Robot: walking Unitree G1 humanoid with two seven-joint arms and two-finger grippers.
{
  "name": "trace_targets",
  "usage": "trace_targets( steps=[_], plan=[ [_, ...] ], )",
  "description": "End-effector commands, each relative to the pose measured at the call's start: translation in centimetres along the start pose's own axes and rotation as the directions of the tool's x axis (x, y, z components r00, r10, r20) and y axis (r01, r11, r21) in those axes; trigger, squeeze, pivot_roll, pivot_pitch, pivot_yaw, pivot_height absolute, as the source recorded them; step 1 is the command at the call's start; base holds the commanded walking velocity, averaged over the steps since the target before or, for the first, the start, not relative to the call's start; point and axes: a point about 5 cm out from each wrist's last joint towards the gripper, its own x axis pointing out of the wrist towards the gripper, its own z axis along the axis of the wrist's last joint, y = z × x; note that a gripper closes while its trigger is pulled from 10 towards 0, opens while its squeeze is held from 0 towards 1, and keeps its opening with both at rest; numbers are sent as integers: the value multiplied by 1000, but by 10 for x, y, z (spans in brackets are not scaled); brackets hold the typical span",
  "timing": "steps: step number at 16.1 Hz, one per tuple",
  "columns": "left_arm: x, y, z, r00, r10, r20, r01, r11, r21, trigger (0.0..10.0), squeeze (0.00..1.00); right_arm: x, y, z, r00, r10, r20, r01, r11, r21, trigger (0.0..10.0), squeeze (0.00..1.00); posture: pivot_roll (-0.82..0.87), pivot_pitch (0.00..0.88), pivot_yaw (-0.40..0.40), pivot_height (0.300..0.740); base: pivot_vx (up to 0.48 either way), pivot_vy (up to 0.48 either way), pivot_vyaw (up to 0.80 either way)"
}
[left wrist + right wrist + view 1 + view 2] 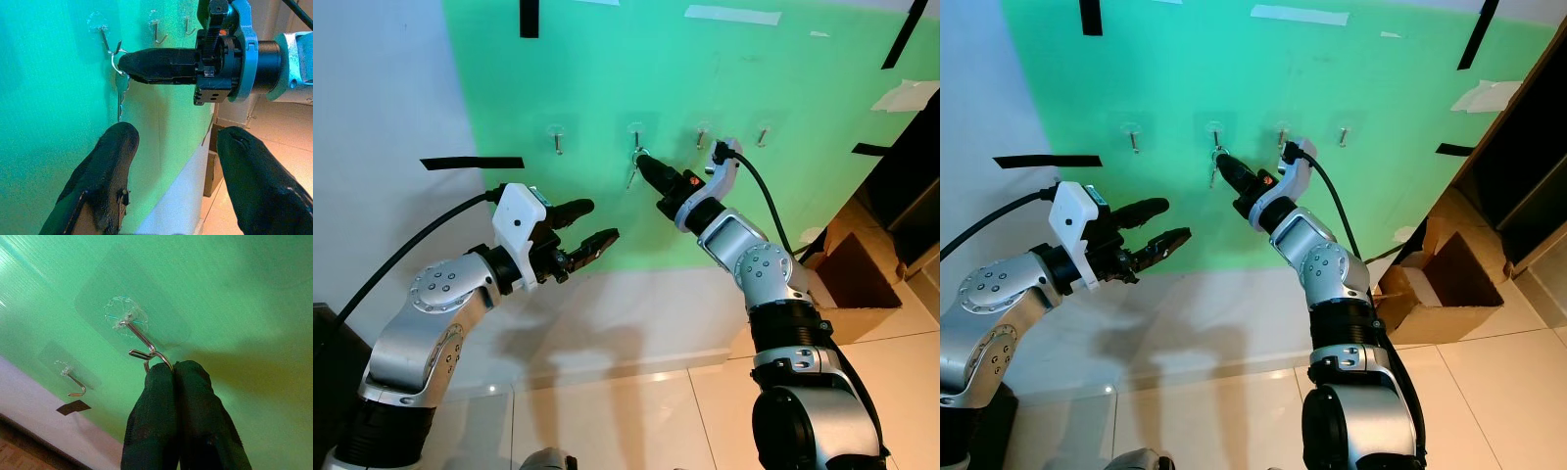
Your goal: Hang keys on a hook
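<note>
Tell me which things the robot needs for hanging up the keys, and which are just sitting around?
Needed for the job:
- right gripper, shut on the key ring
- key dangling from that ring
- hook at the ring, second from the left

Just around:
- left gripper, open, holding nothing
- other hooks
- cardboard box on the floor
- black tape strips
</note>
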Motion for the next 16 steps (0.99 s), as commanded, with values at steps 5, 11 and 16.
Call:
trace_targets(
  steps=[5,11,16],
  plan=[
    [5,-2,11,999,-1,47,1,1000,1,10000,0,-1,-9,5,998,-55,22,55,998,-15,10000,1000,5,0,-90,740,0,0,0],
    [10,-3,-1,994,105,41,-104,994,-29,10000,0,-30,-21,-3,990,-66,121,68,998,-15,10000,1000,-3,0,-84,740,0,0,0],
    [-10,-2,-41,929,357,-99,-362,931,-43,10000,0,-89,-25,-29,967,-181,181,227,932,-281,10000,1000,28,0,-105,740,0,0,0]
  ],
)
